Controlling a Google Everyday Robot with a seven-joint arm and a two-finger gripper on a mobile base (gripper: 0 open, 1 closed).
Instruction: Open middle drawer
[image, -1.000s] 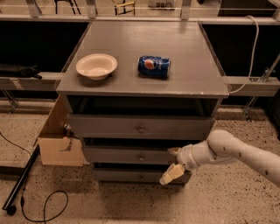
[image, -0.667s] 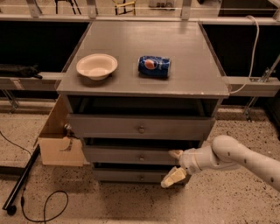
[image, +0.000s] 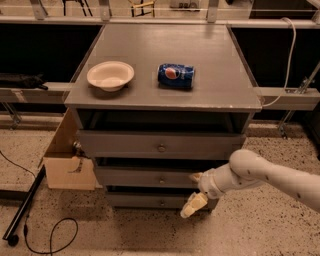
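The middle drawer (image: 140, 177) is the second of three grey fronts in the cabinet, with a small round knob (image: 161, 180) at its centre. It stands slightly out from the cabinet face. My gripper (image: 194, 192) comes in from the right on a white arm and sits at the drawer's right part, to the right of the knob. One cream finger (image: 193, 205) hangs down over the bottom drawer (image: 145, 201); the other (image: 195, 176) lies against the middle front. The fingers are spread apart and hold nothing.
The top drawer (image: 161, 145) with its knob is above. On the cabinet top (image: 215, 80) lie a white bowl (image: 110, 75) and a blue soda can (image: 176, 76) on its side. A cardboard box (image: 65, 160) stands at the left, with a black cable (image: 45, 240) on the speckled floor.
My gripper has shifted slightly to the left along the drawer fronts. The drawers look unchanged.
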